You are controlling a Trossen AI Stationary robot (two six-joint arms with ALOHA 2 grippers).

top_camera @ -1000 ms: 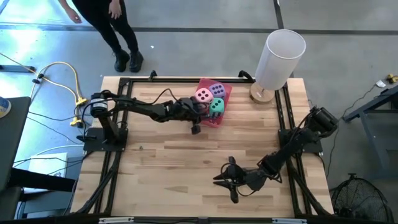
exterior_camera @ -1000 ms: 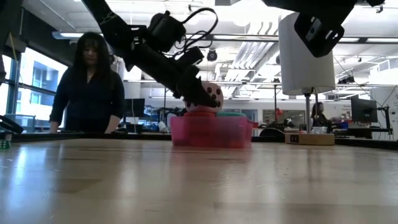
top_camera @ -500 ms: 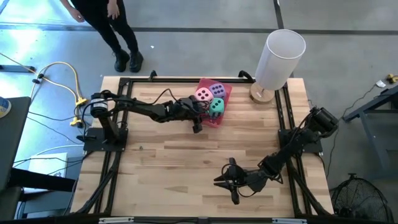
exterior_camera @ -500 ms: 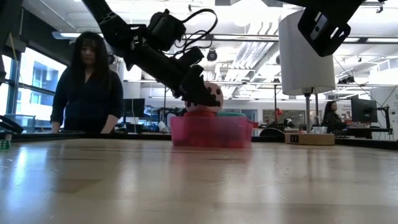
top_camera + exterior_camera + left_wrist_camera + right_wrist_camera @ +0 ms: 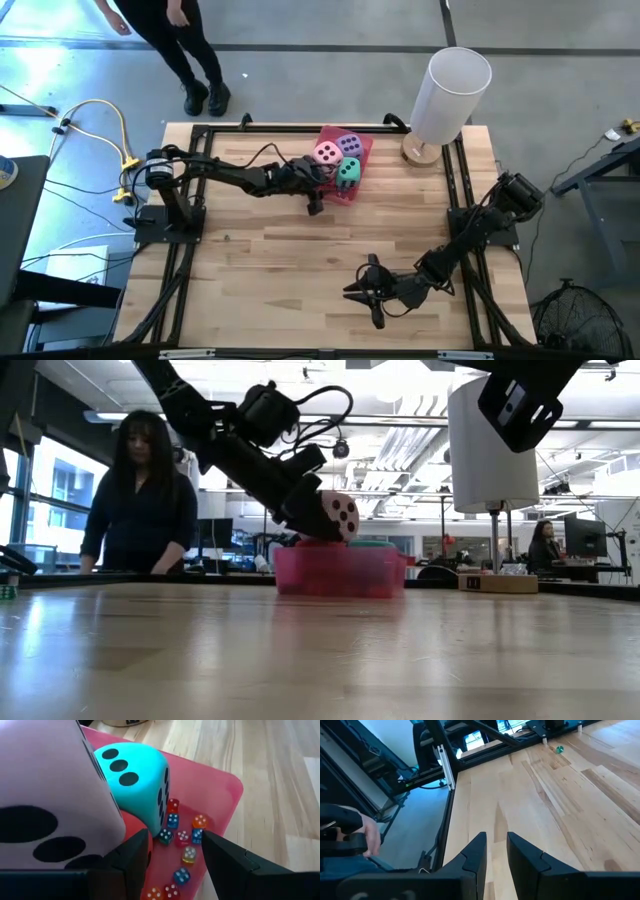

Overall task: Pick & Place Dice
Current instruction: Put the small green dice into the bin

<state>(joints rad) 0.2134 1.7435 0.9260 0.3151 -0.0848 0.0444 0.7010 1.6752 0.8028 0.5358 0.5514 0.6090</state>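
The left gripper (image 5: 316,196) is working at the pink tray's (image 5: 362,160) near-left side, close to the desk's (image 5: 270,270) far edge. Its fingers (image 5: 227,860) are standing apart with nothing between them, over small dice (image 5: 184,854) on the tray floor, probably lining up on a die. The pink die (image 5: 327,153), purple die (image 5: 349,144) and teal die (image 5: 347,171) are sitting crowded in the tray; a red die (image 5: 142,845) is peeking out under them in the left wrist view. In the low view the pink die (image 5: 336,514) is riding above the tray rim, right against the arm, likely stacked. The right gripper (image 5: 371,288) is waiting, nearly closed and empty, near the desk's front edge. A lamp (image 5: 447,95) is standing at the far-right corner; a person (image 5: 140,500) is standing beyond.
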